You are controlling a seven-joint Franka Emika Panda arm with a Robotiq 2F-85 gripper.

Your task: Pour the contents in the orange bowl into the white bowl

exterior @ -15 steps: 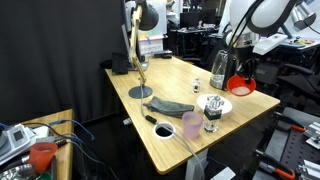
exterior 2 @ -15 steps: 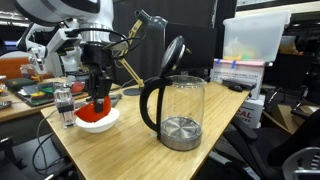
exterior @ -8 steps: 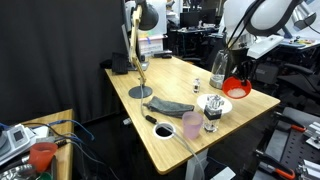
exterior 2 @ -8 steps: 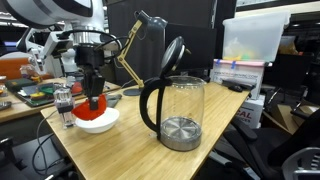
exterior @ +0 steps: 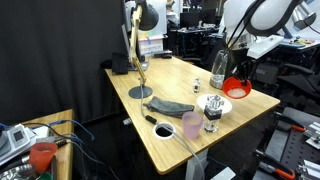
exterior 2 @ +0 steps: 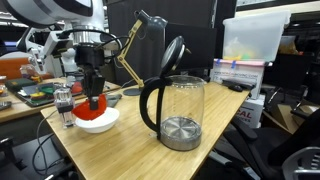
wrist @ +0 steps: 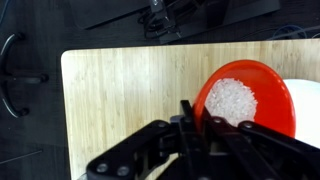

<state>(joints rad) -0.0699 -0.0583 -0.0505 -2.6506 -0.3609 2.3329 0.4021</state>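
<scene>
The table [exterior: 165,75] is pale bamboo, and everything stands on it. In the second exterior view the glass kettle [exterior 2: 180,112] is the biggest thing there, with its lid tipped open. A desk lamp [exterior: 138,55] stands well apart from it, nearer the dark curtain side.

My end effector [exterior 2: 95,97] hangs over the far corner from the lamp, with its jaws pressed onto the rim of the orange bowl [wrist: 250,95]. One finger sits inside the rim and one outside, as the wrist view shows. The bowl seems lifted well above the table, though the exterior views are too coarse for me to be sure. It hangs just beside the white bowl [exterior: 216,104]. In the wrist view the white bowl's edge [wrist: 306,100] peeks out past the orange rim. In an exterior view the orange bowl [exterior 2: 95,118] overlaps the white one [exterior 2: 111,122].

A pink cup [exterior: 192,125] stands near the table's front edge, close to the white bowl.

A heap of white grains [wrist: 236,97] lies inside the orange bowl.
</scene>
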